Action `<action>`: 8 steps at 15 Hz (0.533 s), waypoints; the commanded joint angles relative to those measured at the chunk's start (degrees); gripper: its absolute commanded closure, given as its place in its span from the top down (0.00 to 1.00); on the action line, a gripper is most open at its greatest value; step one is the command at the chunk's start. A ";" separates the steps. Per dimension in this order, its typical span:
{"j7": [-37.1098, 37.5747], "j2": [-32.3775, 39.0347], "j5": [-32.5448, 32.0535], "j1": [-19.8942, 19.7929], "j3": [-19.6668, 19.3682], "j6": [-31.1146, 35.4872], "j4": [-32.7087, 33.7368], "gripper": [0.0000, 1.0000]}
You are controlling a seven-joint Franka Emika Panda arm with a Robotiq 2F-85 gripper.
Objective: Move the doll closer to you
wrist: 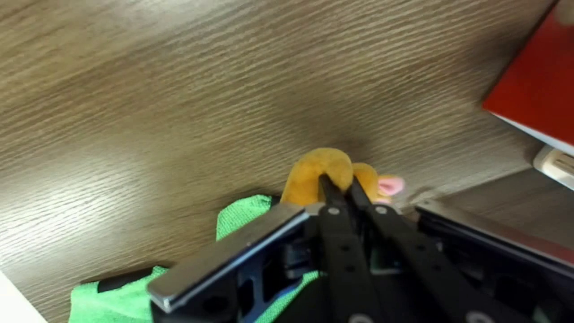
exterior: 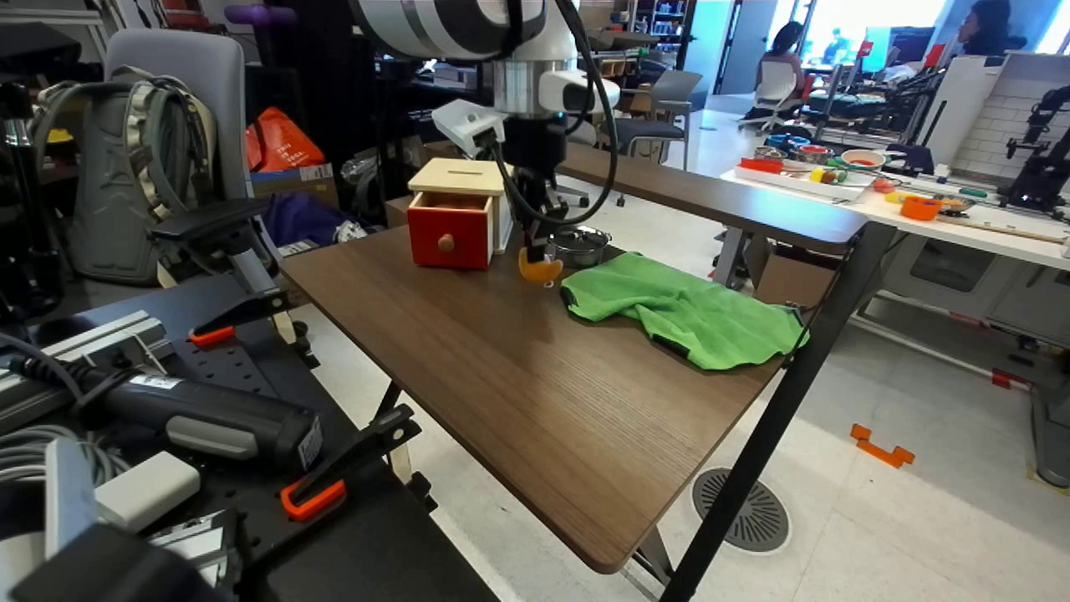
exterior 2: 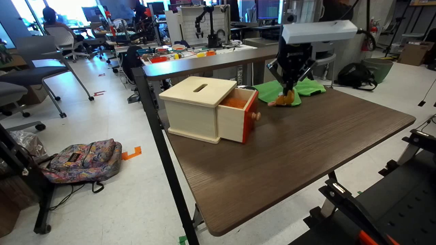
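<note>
Orange doll (wrist: 332, 162) under the pincer (wrist: 340, 179), pinched between its tips, bulging out both sides

The doll (wrist: 329, 161) is small, plush-looking and orange-yellow, with a pink part at one end. It is pinched in the gripper (wrist: 341, 181), its body bent in an arch beside the fingertips. In an exterior view the doll (exterior: 539, 269) shows as a curve at the far part of the table (exterior: 501, 351), right of the red drawer (exterior: 451, 238) and just left of the green cloth (exterior: 681, 309). In an exterior view the doll's (exterior 2: 287, 98) pink end points left, lower than the rest. Whether it touches the tabletop cannot be told.
</note>
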 commanded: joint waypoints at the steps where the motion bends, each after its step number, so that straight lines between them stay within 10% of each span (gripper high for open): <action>1: -0.28 -9.31 -0.74 0.93 -0.30 1.95 -9.59 0.01; 8: 2.55 -20.17 -8.81 5.71 0.76 5.58 -23.97 0.01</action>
